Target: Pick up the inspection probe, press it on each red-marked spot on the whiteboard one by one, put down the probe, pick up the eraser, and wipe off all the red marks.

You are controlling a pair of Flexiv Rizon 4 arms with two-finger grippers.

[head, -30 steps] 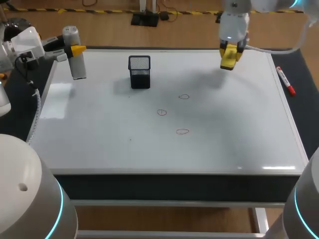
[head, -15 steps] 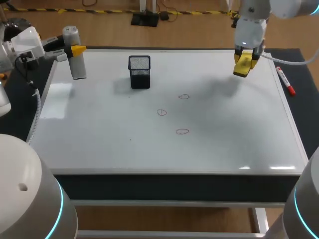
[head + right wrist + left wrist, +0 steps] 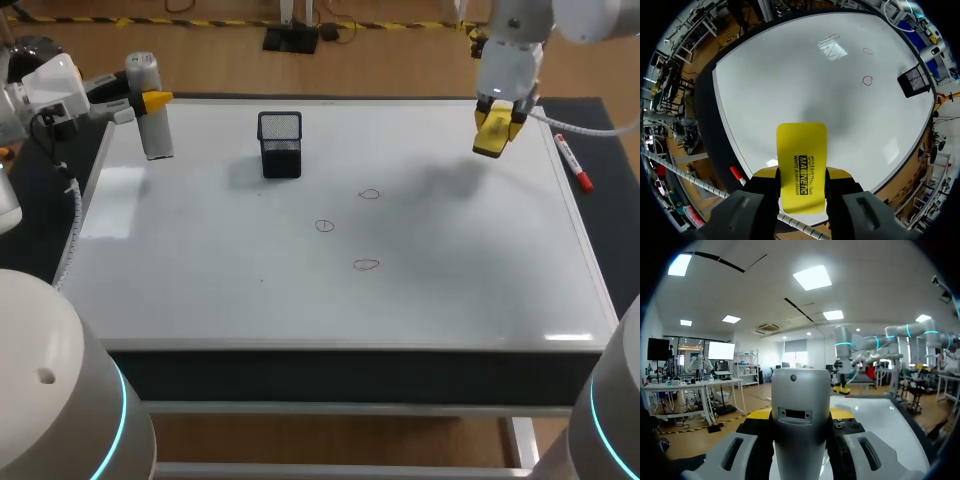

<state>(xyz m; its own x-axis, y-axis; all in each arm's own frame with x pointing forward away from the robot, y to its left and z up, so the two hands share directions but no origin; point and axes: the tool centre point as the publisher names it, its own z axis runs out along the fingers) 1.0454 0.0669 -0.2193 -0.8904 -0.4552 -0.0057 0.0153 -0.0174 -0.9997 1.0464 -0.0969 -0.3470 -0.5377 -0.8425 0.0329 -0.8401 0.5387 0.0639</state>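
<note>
- Over the far right corner of the whiteboard (image 3: 200, 270), our right gripper (image 3: 497, 118) is clamped on the yellow eraser (image 3: 801, 145), clear of the surface.
- At the far left corner, our left gripper (image 3: 152, 101) grips the grey inspection probe (image 3: 150, 125), which is not set down.
- Three red marks (image 3: 369, 194) sit mid-board, unwiped.
- We judge all the wiping is ahead. We cannot tell whether the probe pressing was done.
</note>
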